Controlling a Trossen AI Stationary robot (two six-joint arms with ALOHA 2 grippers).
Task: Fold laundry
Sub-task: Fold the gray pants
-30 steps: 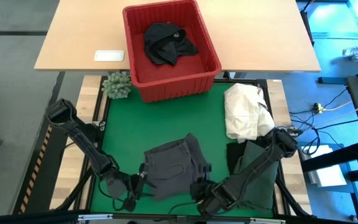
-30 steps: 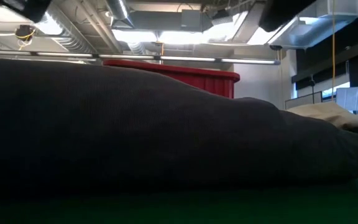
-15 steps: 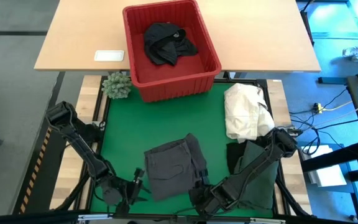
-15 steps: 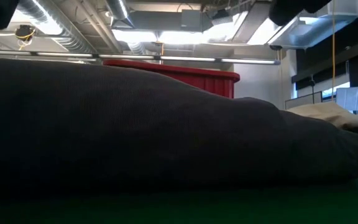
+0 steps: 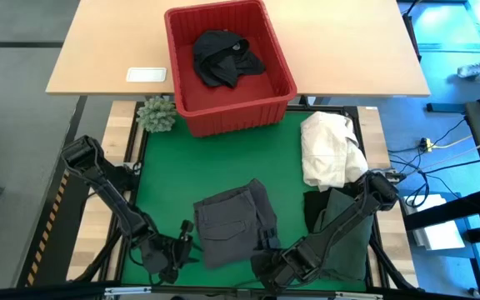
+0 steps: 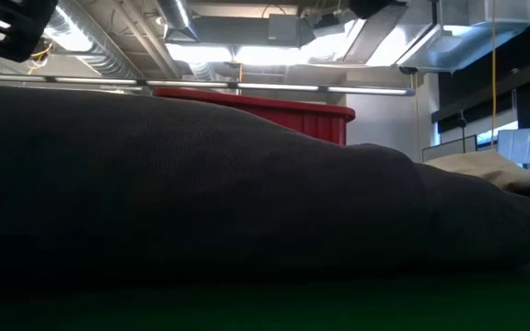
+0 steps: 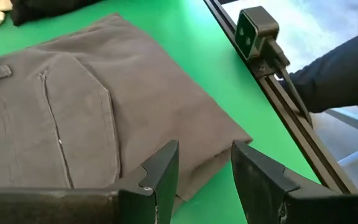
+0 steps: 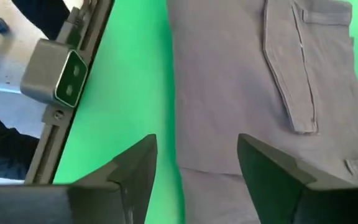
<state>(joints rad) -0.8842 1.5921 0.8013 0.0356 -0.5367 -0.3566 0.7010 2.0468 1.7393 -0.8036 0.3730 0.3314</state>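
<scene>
Two grippers, left (image 5: pixel 176 250) and right (image 5: pixel 267 254), hover spread and empty at the 6 o'clock edge of the grey shorts (image 5: pixel 233 221), mid-mat (image 5: pixel 223 158). A fold looks just laid; next, regrasp that hem. Mat toward 12 lies open; the frame rail crowds 6.

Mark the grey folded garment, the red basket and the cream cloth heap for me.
grey folded garment (image 5: pixel 230 221), high view, middle of the cloth
red basket (image 5: pixel 223 119), high view, near wall
cream cloth heap (image 5: pixel 327 152), high view, centre
</scene>
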